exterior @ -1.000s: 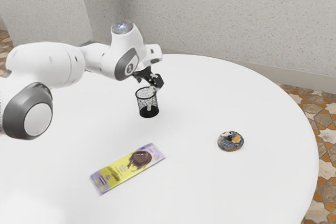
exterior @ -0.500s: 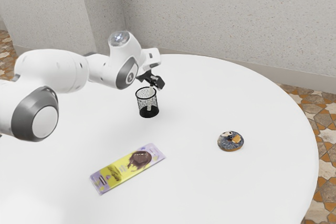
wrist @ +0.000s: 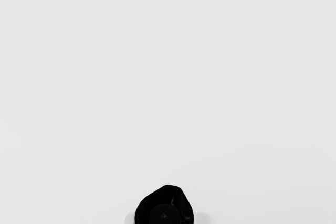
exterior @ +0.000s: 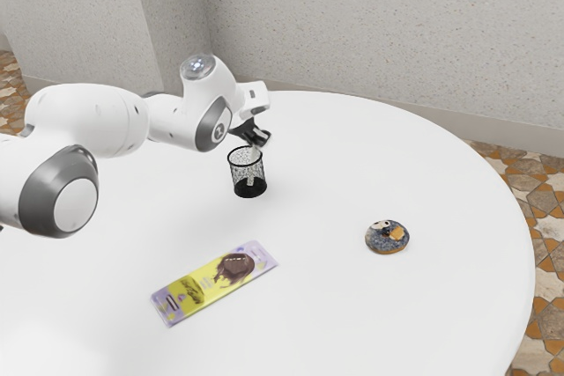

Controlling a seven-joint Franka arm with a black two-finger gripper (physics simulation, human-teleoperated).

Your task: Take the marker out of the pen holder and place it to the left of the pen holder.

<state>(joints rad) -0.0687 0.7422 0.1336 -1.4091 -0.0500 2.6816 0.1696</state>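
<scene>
Exterior view: upper left of centre, the gripper (exterior: 259, 139) is closed on the marker (exterior: 255, 152) by its upper end, presumably for upward withdrawal; its lower end sits inside the pen holder (exterior: 250, 190).
Wrist view: lower centre, a dark rounded form (wrist: 165, 203), identity unclear.

My gripper (exterior: 258, 138) low at end of arm, tilted, tip end angled down and toward the exterior view's right. White wrist (exterior: 207, 116) bent just above and behind it, round glossy cap (exterior: 197, 66) higher up. Forearm (exterior: 92, 119) runs back from wrist; big grey-ringed joint (exterior: 72, 191) farthest from gripper, well apart.
</scene>
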